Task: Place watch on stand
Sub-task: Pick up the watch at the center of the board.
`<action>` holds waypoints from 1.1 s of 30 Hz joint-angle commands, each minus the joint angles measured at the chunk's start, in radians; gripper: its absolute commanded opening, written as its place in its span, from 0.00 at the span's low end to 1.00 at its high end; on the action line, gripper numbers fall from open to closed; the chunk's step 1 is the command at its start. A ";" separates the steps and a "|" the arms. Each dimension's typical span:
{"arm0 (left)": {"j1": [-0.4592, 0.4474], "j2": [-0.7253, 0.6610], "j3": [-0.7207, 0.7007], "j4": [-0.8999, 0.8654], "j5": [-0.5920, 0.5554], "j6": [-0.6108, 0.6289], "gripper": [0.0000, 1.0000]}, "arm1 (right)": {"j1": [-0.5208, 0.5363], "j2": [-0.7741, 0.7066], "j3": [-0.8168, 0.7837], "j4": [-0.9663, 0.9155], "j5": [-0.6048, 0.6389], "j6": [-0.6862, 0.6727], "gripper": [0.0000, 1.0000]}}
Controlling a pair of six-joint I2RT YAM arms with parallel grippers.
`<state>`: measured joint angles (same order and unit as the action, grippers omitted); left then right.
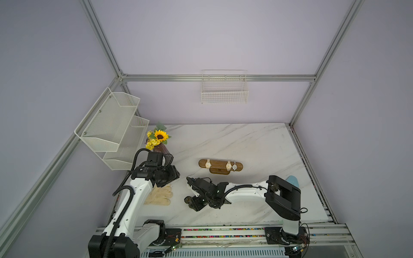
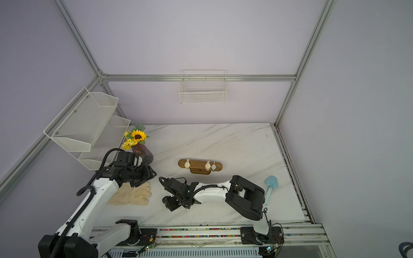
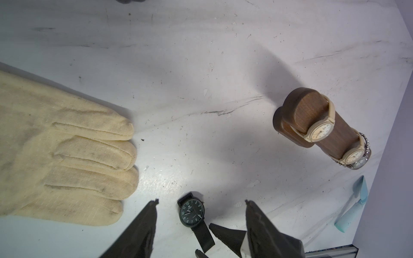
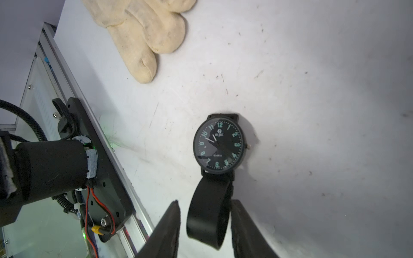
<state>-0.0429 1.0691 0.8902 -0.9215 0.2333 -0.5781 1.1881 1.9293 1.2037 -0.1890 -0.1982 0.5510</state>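
The black watch (image 4: 219,145) lies face up on the white marble table (image 1: 245,143), close to the front. My right gripper (image 4: 205,202) is low over it, and its fingers straddle the watch's strap loop. One pad touches the strap and a narrow gap shows at the other. My left gripper (image 3: 202,200) hovers open above the watch (image 3: 191,211), apart from it. The brown wooden stand (image 1: 218,164) sits mid-table behind the arms and carries two cream watches and a silver one (image 3: 359,164).
A cream glove (image 1: 159,196) lies under my left arm, beside the watch. A light blue scoop (image 2: 270,185) lies at the right. A vase of sunflowers (image 1: 159,138) and a mesh shelf (image 1: 111,127) stand at the back left. A wire basket (image 1: 224,89) hangs on the back wall.
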 commanded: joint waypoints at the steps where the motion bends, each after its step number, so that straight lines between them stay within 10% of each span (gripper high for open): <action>1: 0.014 0.006 -0.030 0.034 0.046 0.030 0.63 | 0.006 0.002 0.005 0.008 -0.050 -0.008 0.39; 19: 0.020 0.020 -0.035 0.057 0.093 0.035 0.63 | -0.045 0.017 -0.041 0.096 -0.173 -0.001 0.00; 33: 0.024 -0.016 0.007 0.118 0.357 -0.019 0.65 | -0.161 -0.171 0.017 0.119 -0.185 -0.319 0.00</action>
<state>-0.0261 1.0916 0.8726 -0.8448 0.4770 -0.5690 1.0512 1.8282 1.1778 -0.1123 -0.3836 0.3595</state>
